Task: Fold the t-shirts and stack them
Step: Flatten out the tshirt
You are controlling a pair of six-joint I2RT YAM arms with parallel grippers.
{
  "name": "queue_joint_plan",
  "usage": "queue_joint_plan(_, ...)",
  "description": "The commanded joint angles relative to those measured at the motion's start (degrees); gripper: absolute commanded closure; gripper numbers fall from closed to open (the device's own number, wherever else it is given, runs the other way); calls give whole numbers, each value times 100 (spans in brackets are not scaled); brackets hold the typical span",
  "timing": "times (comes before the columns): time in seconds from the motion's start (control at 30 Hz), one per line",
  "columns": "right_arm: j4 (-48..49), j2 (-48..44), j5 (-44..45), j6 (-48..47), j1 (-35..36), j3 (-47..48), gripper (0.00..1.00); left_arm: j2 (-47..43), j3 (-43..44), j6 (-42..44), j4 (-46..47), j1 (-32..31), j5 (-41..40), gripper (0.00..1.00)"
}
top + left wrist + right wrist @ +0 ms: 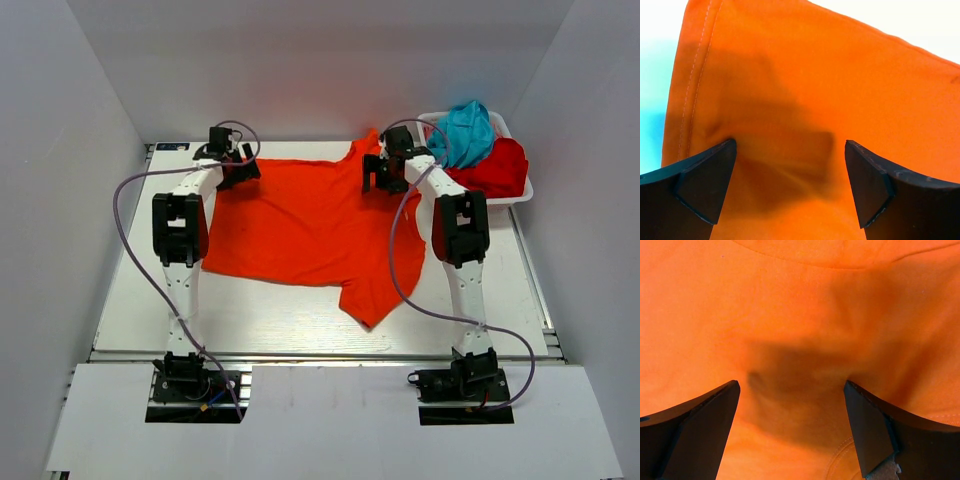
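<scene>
From above, three shirts: the orange-red t-shirt (pixel 300 225) flat on the table (pixel 260 320), the teal t-shirt (pixel 468 132) and deep red t-shirt (pixel 497 168) piled in one basket (pixel 524 193), far right. My wrist cameras show only orange cloth under my left gripper (pixel 790 145) and right gripper (pixel 791 385), both wide, gripping nothing.

- Orange-red t-shirt (pixel 310 225), centre: bright, plain, with paler hem stitching.
- Teal-blue t-shirt (pixel 468 132), far right: plain.
- Deep red t-shirt (pixel 497 168), far right: plain.
- Basket (pixel 522 192): white.
- Table (pixel 290 320): white, with faint wood grain.
- Arms (pixel 180 270): white with black sections.
- Cables (pixel 392 250): pale purple.
- Left gripper (pixel 790 145) and right gripper (pixel 791 385): black.
</scene>
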Motion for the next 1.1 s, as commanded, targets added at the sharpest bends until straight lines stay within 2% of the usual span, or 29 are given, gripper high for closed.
queue_joint_plan(0.0, -54, 347, -343, -284, -13, 541, 10, 500, 535, 201, -789, 205, 278, 0)
queue_joint_plan(0.1, 60, 5, -475, -670, 49, 508, 10, 168, 556, 448, -685, 205, 498, 0)
queue_joint_plan(0.13, 226, -388, -536, -776, 58, 438, 10, -17, 460, 588, -579, 205, 551, 0)
queue_joint_plan(0.2, 411, -724, -625, -1109, 136, -61, 10, -708, 66, 643, -429, 205, 551, 0)
queue_joint_plan(0.27, 709, -1521, -493, -1444, 312, -667, 10, -1272, -348, 713, -245, 205, 289, 0)
queue_joint_plan(0.4, 956, -2778, -353, -1498, 637, -2107, 10, -2749, -2023, 336, -287, 205, -388, 0)
queue_joint_plan(0.43, 975, -2930, -335, -1402, 664, -2338, 10, -3030, -2342, 187, -349, 205, -781, 0)
queue_joint_plan(0.47, 1149, -3428, -300, -1367, 838, -2967, 10, -3555, -2650, -67, -350, 205, -950, 0)
queue_joint_plan(0.5, 1185, -3580, -116, -1262, 901, -3391, 10, -3787, -3244, -191, -515, 205, -1222, 0)
queue_joint_plan(0.57, 1282, -3853, 87, -1182, 1103, -3910, 10, -4174, -3775, -672, -700, 205, -1504, 0)
queue_joint_plan(0.6, 1361, -4263, 479, -1025, 1191, -4079, 10, -4445, -4230, -885, -953, 284, -1601, 0)
queue_joint_plan(0.63, 1466, -4398, 605, -893, 1226, -4551, 10, -4570, -4470, -1061, -1026, 345, -1602, 0)
queue_joint_plan(0.7, 1616, -4890, 1017, -743, 1419, -4800, 10, -4799, -5225, -1247, -869, 486, -1454, 0)
queue_joint_plan(0.83, 1537, -5453, 1222, -453, 1692, -5337, 10, -5369, -6411, -1458, -500, 636, -1172, 0)
queue_joint_plan(0.93, 1449, -5656, 1169, -286, 1885, -5706, 10, -5485, -6782, -1528, -113, 741, -1119, 5)
queue_joint_plan(1.07, 1318, -5832, 1195, -101, 2088, -6163, 10, -5460, -6784, -1580, 10, 794, -1250, 13)
